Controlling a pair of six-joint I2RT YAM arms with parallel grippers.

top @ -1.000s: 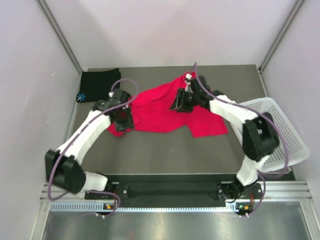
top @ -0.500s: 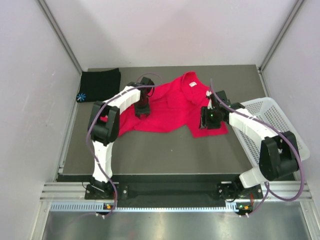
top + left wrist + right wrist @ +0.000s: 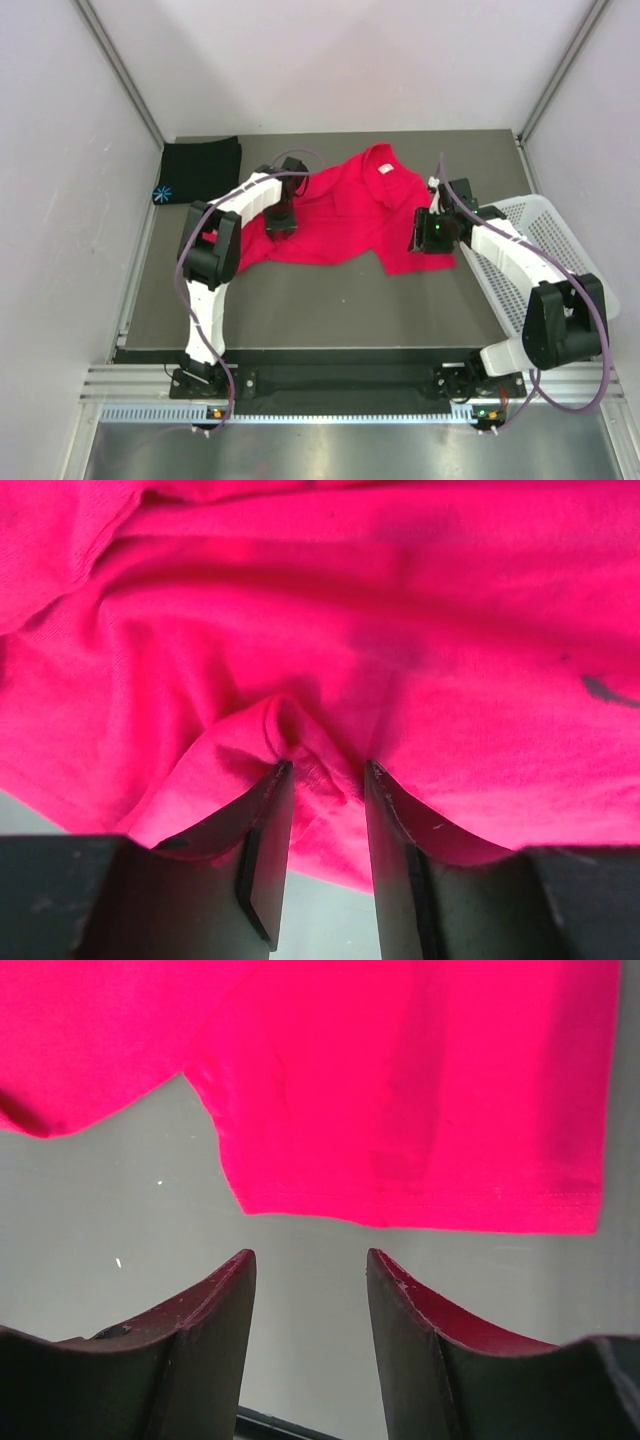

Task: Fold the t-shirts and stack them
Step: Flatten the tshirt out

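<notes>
Top external: bright red-pink cloth t-shirt (image 3: 340, 215) now lies spread on grey table (image 3: 330, 300), much as 1 second ago. Left gripper (image 3: 325, 770) stands over a fold of it, jaws half-closed. Right gripper (image 3: 308, 1260) gapes empty just off the hem. Black cloth t-shirt (image 3: 200, 160) sits far-left. Judgement: folding can start.

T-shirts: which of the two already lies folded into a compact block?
The black t-shirt with the light-blue starburst, in the far-left corner; the red-pink t-shirt lies spread and rumpled.
</notes>
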